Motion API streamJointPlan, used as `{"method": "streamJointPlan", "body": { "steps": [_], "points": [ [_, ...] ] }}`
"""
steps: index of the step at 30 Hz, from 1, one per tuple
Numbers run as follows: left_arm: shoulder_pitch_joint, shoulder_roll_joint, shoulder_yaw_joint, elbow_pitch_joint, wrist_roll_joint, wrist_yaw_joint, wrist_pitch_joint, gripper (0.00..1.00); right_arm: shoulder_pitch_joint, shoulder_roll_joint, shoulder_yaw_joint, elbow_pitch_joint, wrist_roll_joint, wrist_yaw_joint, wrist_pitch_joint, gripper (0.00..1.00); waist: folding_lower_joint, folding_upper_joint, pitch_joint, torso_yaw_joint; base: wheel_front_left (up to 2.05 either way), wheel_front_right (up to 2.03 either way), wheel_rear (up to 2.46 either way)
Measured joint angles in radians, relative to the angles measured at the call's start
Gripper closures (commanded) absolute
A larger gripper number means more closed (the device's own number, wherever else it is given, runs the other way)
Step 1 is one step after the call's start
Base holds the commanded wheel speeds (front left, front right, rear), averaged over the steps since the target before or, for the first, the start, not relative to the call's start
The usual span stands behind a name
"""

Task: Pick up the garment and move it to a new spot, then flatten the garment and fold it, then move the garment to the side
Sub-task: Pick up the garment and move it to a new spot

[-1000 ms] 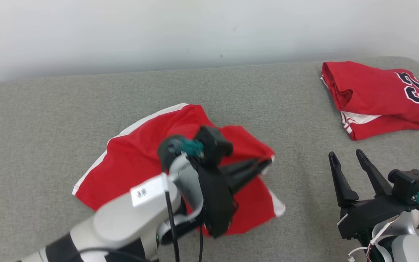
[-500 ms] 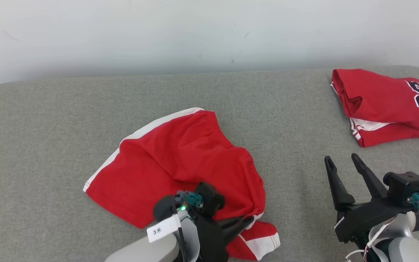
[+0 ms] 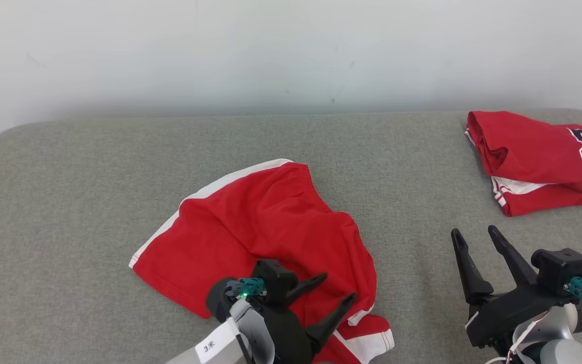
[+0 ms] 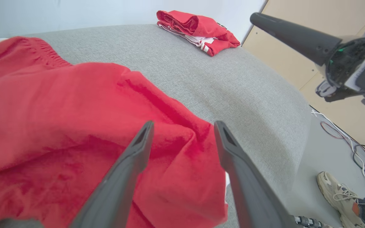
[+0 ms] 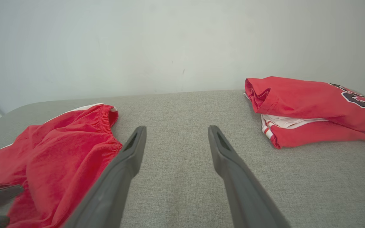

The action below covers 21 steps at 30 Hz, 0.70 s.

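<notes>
At 6 o'clock in the head view, the left gripper (image 3: 338, 286) sits over the near edge of the garment (image 3: 271, 227). Its fingers are spread wide with nothing pinched between them. The left wrist view shows red cloth lying loose beneath the gap. The right gripper (image 3: 474, 232) is at 4 o'clock, jaws likewise apart and empty, hovering over the bare grey padded surface (image 3: 68, 177), well clear of any cloth.

Garment position: red shorts with a white side stripe, lying rumpled near the middle of the surface. The waistband points toward 1 o'clock. One leg hem is bunched and doubled over at 5 o'clock, just beside my left fingers.

Step, as I judge it: the placing looks finished and flattening is what I face now. The fold is not started.

Next move calls for both grippers low on the cloth, one at the bunched 5 o'clock hem and the other on the opposite edge near 9 o'clock. Then I pull them apart to take out the ridges, pinching shallow so I don't catch the padding.

Count:
- Grippers: two.
- Loose garments: one.
- Folded jersey (image 3: 538, 156): one, at 2 o'clock, set apart and not my target.
- Shoe (image 4: 337, 190): one, on the floor in the left wrist view.
</notes>
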Motion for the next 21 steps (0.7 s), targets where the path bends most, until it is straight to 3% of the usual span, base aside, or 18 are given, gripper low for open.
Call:
{"method": "streamJointPlan", "body": {
  "steps": [9, 21],
  "points": [
    [0.016, 0.034, 0.059, -0.016, 0.002, 0.065, -0.092, 0.00, 0.008, 0.000, -0.004, -0.004, 0.001, 0.000, 0.000, 0.00, 0.0000, -0.0001, -0.016, 0.016, 0.00, 0.00, 0.00],
    [0.086, 0.098, 0.113, -0.053, -0.005, 0.153, -0.127, 0.00, 0.026, 0.001, -0.024, -0.008, 0.007, 0.000, -0.001, 0.00, 0.0001, 0.0000, -0.018, 0.031, 0.00, 0.00, 0.00]
  ]
}}
